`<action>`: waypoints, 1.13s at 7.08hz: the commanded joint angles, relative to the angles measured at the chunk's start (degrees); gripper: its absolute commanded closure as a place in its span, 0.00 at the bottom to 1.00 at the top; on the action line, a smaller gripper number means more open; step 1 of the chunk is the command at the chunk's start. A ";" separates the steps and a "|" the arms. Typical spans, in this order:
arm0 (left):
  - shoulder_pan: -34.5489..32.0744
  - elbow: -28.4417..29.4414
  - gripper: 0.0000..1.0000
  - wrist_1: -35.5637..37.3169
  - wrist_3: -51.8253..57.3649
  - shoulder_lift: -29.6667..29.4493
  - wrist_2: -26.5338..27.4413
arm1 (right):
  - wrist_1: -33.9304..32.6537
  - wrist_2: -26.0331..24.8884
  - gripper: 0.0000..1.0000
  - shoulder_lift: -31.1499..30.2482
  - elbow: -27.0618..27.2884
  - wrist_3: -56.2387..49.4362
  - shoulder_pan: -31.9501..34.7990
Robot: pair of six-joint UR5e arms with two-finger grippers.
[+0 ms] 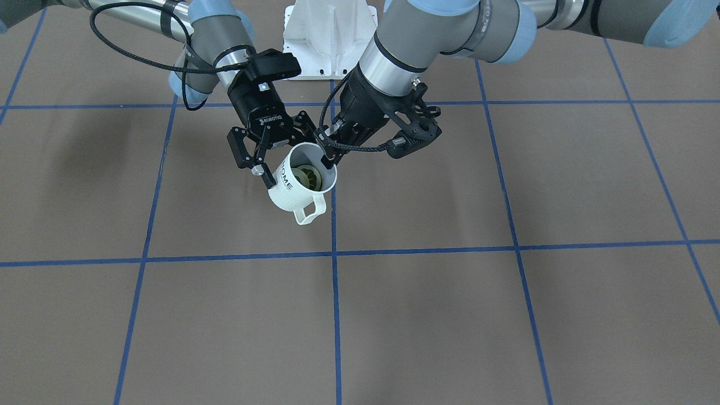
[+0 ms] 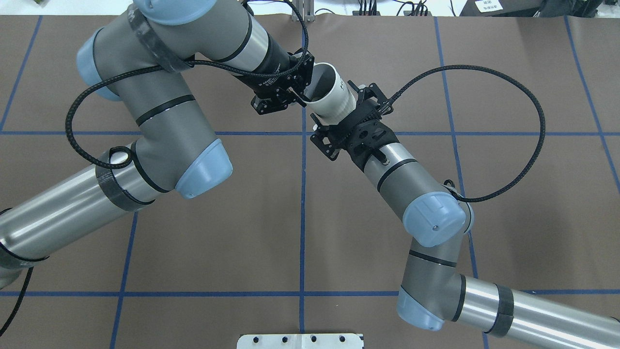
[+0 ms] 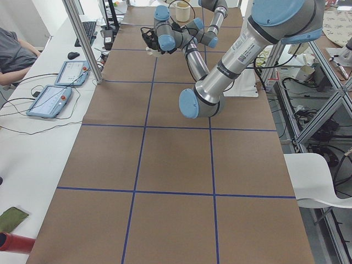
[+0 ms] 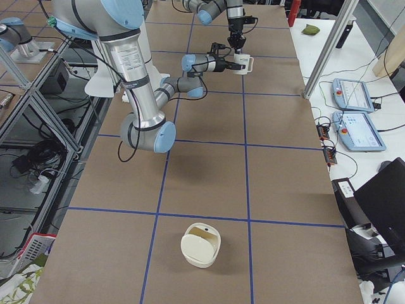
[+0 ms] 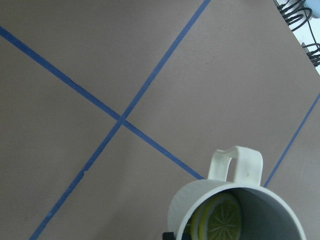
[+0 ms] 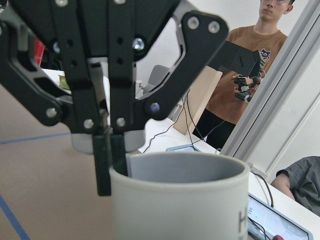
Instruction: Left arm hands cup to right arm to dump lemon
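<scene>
The white cup (image 1: 298, 188) with its "HOME" lettering hangs tilted above the table, handle pointing away from the robot. Inside it lies the yellow-green lemon (image 1: 307, 176), also seen in the left wrist view (image 5: 219, 220). My left gripper (image 1: 327, 161) is shut on the cup's rim, one finger inside and one outside; the right wrist view shows this pinch (image 6: 111, 162). From the other side my right gripper (image 1: 291, 156), marked ROBOTIQ, stands open, a finger on each side of the cup's body (image 2: 333, 99). Whether its pads touch the cup I cannot tell.
A white round container (image 4: 201, 244) sits on the brown table with blue tape lines (image 1: 333, 254), far from the cup towards the robot's right end. A person (image 6: 240, 75) stands beyond the table's far edge, near tablets (image 4: 354, 95). A long black cable (image 2: 528, 121) loops off the right wrist.
</scene>
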 commanded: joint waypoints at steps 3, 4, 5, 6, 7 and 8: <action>1.02 -0.65 1.00 0.00 0.00 0.08 0.00 | 0.00 -0.07 0.02 -0.10 -0.10 -0.10 0.00; 1.02 -0.65 1.00 0.00 0.00 -0.10 0.00 | 0.00 -0.15 0.02 -0.10 -0.10 -0.10 0.00; 1.11 -0.91 1.00 0.00 0.00 -0.01 0.00 | 0.00 -0.15 0.02 -0.10 -0.10 -0.01 0.00; 1.46 -1.09 1.00 0.00 0.00 -0.01 0.00 | 0.00 -0.15 0.02 -0.19 -0.19 -0.10 0.00; 1.55 -1.18 1.00 0.00 0.00 -0.01 0.00 | 0.00 -0.15 0.02 -0.28 -0.19 -0.01 0.00; 1.55 -1.18 1.00 0.00 0.00 -0.01 0.00 | 0.00 -0.24 0.02 -0.19 -0.19 -0.01 0.00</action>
